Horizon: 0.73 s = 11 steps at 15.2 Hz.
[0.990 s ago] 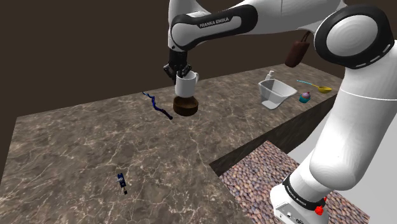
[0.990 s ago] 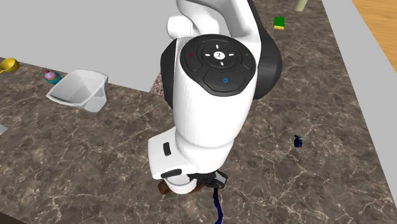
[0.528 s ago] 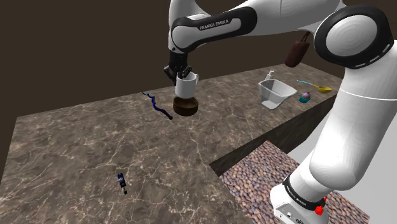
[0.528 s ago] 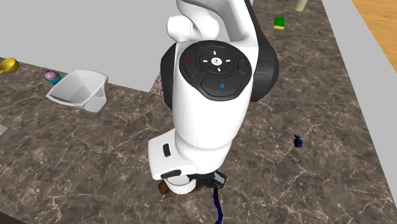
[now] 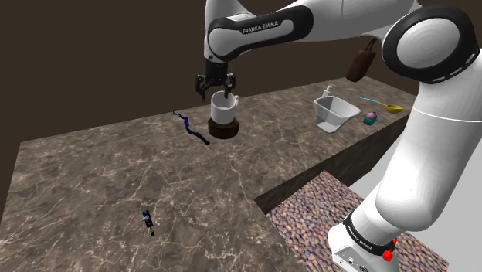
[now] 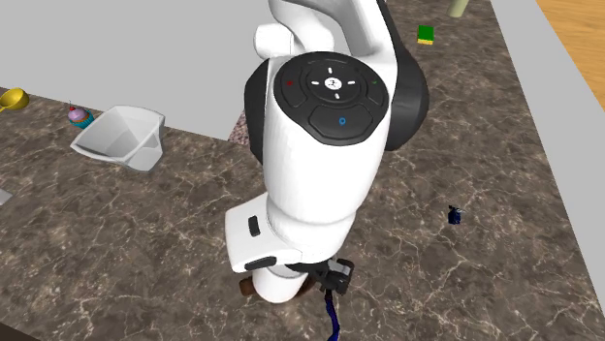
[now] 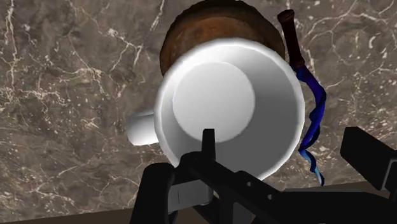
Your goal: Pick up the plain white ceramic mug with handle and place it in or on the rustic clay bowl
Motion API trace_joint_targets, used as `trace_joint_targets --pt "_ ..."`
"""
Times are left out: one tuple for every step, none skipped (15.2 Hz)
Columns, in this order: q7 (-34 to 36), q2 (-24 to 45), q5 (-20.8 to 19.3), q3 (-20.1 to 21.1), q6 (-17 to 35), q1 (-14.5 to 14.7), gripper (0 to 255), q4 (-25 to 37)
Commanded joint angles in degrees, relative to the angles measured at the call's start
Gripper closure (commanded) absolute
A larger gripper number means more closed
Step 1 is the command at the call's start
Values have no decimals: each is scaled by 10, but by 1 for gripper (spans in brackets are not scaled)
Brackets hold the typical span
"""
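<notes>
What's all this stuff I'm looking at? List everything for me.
mug: one, white, standing in the bowl
bowl: one, brown, on the counter under the mug
twisted strip: one, blue, on the counter beside the bowl
small item: one, blue, on the counter at the shoulder view's lower left
tub: one, white, at the counter's far end
pump bottle: one, white, behind the tub
spoon: one, yellow, near the tub
block: one, green, at the second exterior view's top
counter: one, dark marbled
arm: one, white, reaching over the counter
gripper: one, black, open over the mug
</notes>
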Motion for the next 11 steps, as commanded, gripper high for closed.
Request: trace_joint_targets --pt "-3 -10 4 1 -25 0 0 15" --pt "-5 -15 6 2 -42 0 0 28" --pt "-6 -18 8 3 -55 1 0 38" --pt "-6 -18 8 3 -55 1 0 38" --pt "-6 -18 8 3 -55 1 0 38" --pt "-6 -18 8 3 -55 1 0 38" --pt "-6 -18 8 3 -55 1 0 38" --pt "-6 -18 8 3 -55 1 0 38" --pt "-6 -18 8 3 -55 1 0 38" --pt "-6 -18 8 3 -55 1 0 38" --pt "-6 -18 8 3 -55 1 0 38"
